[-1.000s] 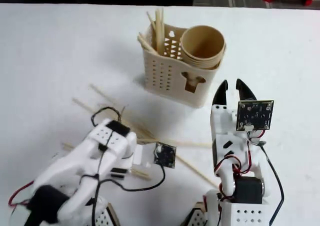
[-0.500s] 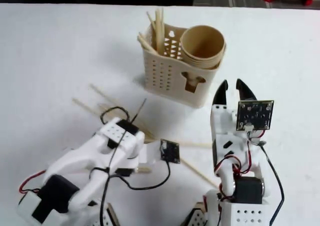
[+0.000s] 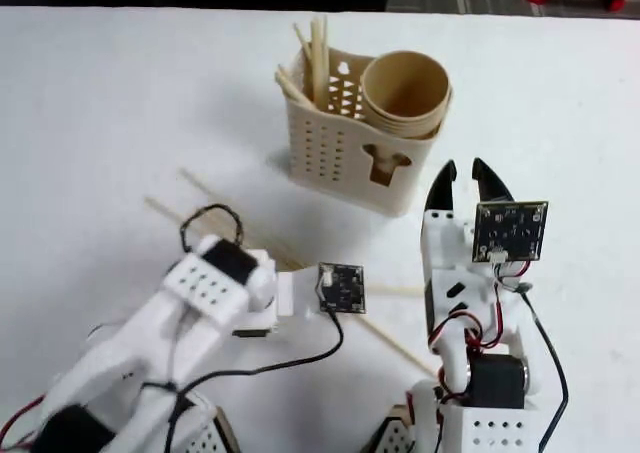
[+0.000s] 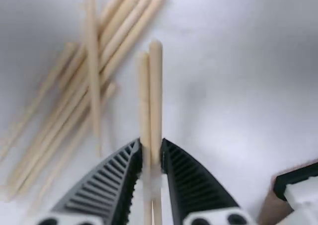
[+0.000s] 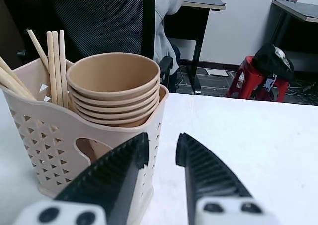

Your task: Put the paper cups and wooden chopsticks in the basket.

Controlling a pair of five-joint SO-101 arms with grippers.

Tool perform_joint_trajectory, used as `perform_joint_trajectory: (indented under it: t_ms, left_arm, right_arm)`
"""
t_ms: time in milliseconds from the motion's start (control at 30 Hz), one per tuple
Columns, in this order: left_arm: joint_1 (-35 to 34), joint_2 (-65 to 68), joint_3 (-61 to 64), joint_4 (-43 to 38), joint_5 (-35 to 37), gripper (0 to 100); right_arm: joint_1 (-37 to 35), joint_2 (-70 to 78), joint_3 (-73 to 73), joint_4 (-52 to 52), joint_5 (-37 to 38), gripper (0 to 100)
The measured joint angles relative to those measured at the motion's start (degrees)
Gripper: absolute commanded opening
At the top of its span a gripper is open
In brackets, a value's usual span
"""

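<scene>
Midway through the chopsticks: pinching a pair of chopsticks (image 4: 151, 86) in the left pincer (image 4: 150, 146) beside loose sticks (image 4: 74, 103) on the worktop (image 3: 120, 93), with cups (image 3: 408, 123) already stacked in the basket (image 3: 330, 153). Next, probably lifting the pair and standing it in the basket. Grip plain from the left wrist but hidden under the arm from above; from the right wrist, right pincer (image 5: 161, 148) slightly spread and empty by the basket.

Paper cups (image 3: 405, 91) and chopsticks (image 3: 317, 58) stand in the basket (image 3: 330, 158); loose chopsticks (image 3: 165, 211) lie on the table (image 3: 100, 103).

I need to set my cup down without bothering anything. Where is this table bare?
Bare: the table left of the basket, and right of the basket past the right gripper. Crowded: near the left gripper, where chopsticks lie.
</scene>
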Motion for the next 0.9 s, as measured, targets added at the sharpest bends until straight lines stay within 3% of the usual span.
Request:
perform_joint_trajectory:
  t_ms: [267,533,900]
  left_arm:
    - [-0.5,-13.8,0.0,5.1,0.0,2]
    - [-8.9,-18.6,-6.9,6.3,0.2,2]
    - [-11.2,-18.7,-29.5,9.8,13.1,2]
  right_arm:
    - [0.0,0.0,0.0,0.0,0.0,10.8]
    - [0.0,0.0,0.0,0.0,0.0,10.8]
    - [0.0,0.0,0.0,0.0,0.0,10.8]
